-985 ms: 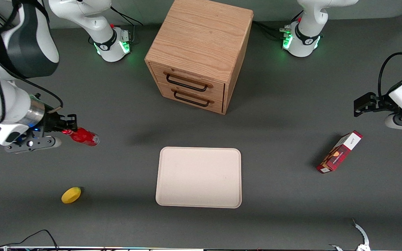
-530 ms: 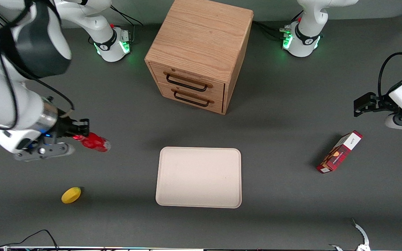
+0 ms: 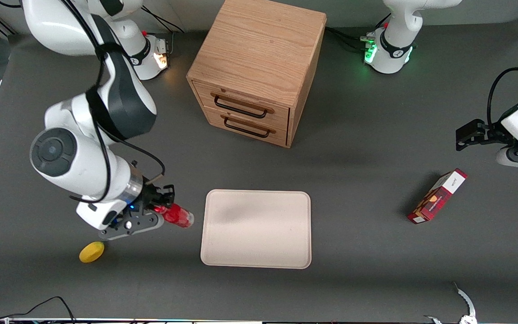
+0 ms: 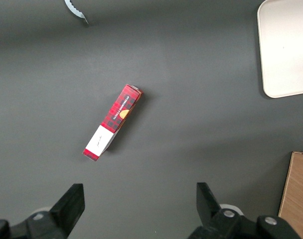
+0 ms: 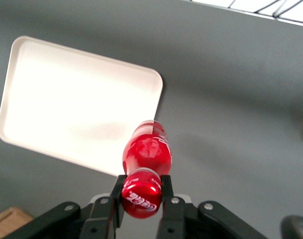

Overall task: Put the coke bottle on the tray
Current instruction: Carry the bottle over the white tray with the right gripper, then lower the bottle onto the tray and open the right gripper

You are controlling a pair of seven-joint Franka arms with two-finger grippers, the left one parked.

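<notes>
My right gripper [image 3: 161,203] is shut on the red cap of the small red coke bottle [image 3: 178,216] and holds it in the air. The bottle hangs just beside the cream-white tray [image 3: 256,228], at the tray's edge toward the working arm's end. In the right wrist view the fingers [image 5: 117,195] clamp the cap on both sides, and the bottle [image 5: 147,152] hangs over the tray's corner [image 5: 72,99]. The tray has nothing on it.
A wooden drawer cabinet [image 3: 255,67] stands farther from the front camera than the tray. A yellow lemon [image 3: 91,252] lies nearer the camera, just below my gripper. A red-and-white box [image 3: 437,196] lies toward the parked arm's end and also shows in the left wrist view [image 4: 112,122].
My right arm has carried the coke bottle from the working arm's end toward the tray and nearer the front camera. The grip on the cap is unchanged.
</notes>
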